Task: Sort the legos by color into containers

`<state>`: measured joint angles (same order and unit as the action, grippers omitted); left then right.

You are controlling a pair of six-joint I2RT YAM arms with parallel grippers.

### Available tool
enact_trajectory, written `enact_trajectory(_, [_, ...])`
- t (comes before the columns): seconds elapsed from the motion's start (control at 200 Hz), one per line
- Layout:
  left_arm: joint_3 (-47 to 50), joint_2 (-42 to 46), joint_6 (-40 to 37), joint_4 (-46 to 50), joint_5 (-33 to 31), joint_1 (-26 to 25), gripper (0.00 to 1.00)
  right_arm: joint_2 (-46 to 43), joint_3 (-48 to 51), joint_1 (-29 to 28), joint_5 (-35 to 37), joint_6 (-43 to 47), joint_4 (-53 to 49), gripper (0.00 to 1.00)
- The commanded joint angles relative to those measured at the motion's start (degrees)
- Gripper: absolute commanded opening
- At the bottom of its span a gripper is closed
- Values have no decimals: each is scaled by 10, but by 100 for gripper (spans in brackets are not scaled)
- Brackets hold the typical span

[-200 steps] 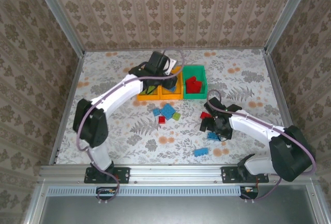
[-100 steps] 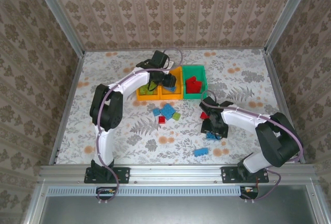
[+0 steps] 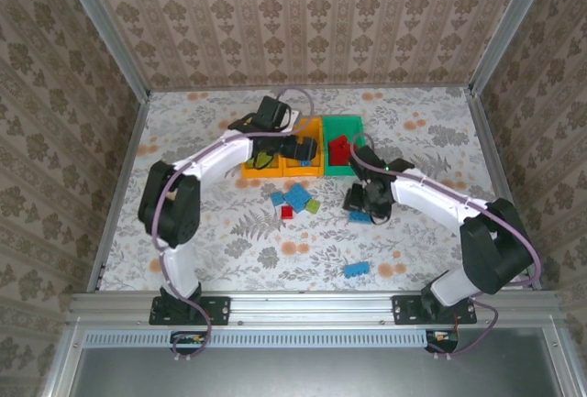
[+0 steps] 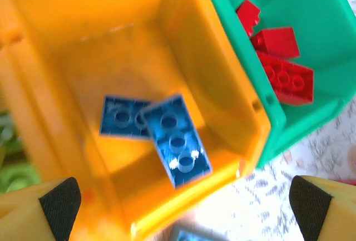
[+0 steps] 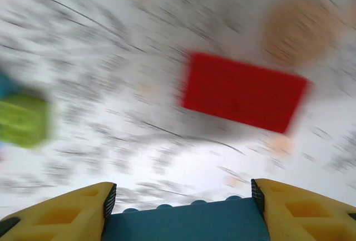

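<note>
Left hand (image 4: 184, 197), fully open and empty, hangs above the middle orange bin (image 4: 222, 68) holding two blue bricks (image 4: 178, 141); green bin (image 4: 317, 7) adjoins at 3 o'clock. Right hand (image 5: 181, 210) grips a blue brick (image 5: 181, 224) above the counter (image 5: 139, 129).

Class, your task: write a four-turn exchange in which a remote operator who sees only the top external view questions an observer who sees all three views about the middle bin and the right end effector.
Operator: The left end effector hangs over the middle orange bin. What is in it?
Observer: In the left wrist view it holds two blue bricks, touching each other.
Operator: Is the right end effector carrying anything?
Observer: Yes. In the right wrist view a blue brick is clamped between its fingers.
</note>
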<state>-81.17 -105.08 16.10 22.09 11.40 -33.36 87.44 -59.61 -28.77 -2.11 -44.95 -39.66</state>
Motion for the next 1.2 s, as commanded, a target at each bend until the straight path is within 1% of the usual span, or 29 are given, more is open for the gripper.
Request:
enact_trajectory(0.0, [72,89,10,-68,-18,1,100,53,-82,18,-84,13,80,54])
enact_trajectory(0.14, [169,156,-7,-88,-21,-1,100,161,-232,31,-136,18,85,56])
enact_trajectory(0.275, [229,180,-16,-76,-24,-6,100,266,-361,44,-161,-7,82,56])
enact_trajectory(0.37, [265,193,-10,-71,-25,-11,100,321,-415,54,-173,-41,85,55])
enact_trajectory(0.395, [273,195,-7,-71,-26,-13,100,331,-423,56,-175,-49,105,56])
enact_trajectory(0.455, [287,199,-3,-70,-26,-18,100,355,-447,59,-181,-63,116,56])
enact_trajectory(0.555, [300,202,-4,-70,-30,-32,100,391,-487,63,-177,-79,112,62])
enact_trajectory(0.635, [302,200,-10,-70,-35,-46,100,409,-509,64,-172,-82,108,66])
enact_trajectory(0.73, [298,198,-16,-68,-46,-61,100,420,-521,64,-165,-83,104,77])
enact_trajectory(0.885, [284,193,-36,-62,-48,-89,100,420,-522,65,-164,-77,105,85])
enact_trajectory(0.965, [270,190,-52,-53,-46,-113,100,418,-522,65,-167,-72,105,87])
enact_trajectory(1.035, [254,186,-63,-45,-37,-144,100,413,-521,65,-170,-66,106,88])
enact_trajectory(1.14, [231,175,-90,-42,-5,-198,99,398,-514,65,-181,-55,115,89])
enact_trajectory(1.195, [227,169,-116,-49,29,-224,99,384,-506,65,-184,-44,118,89])
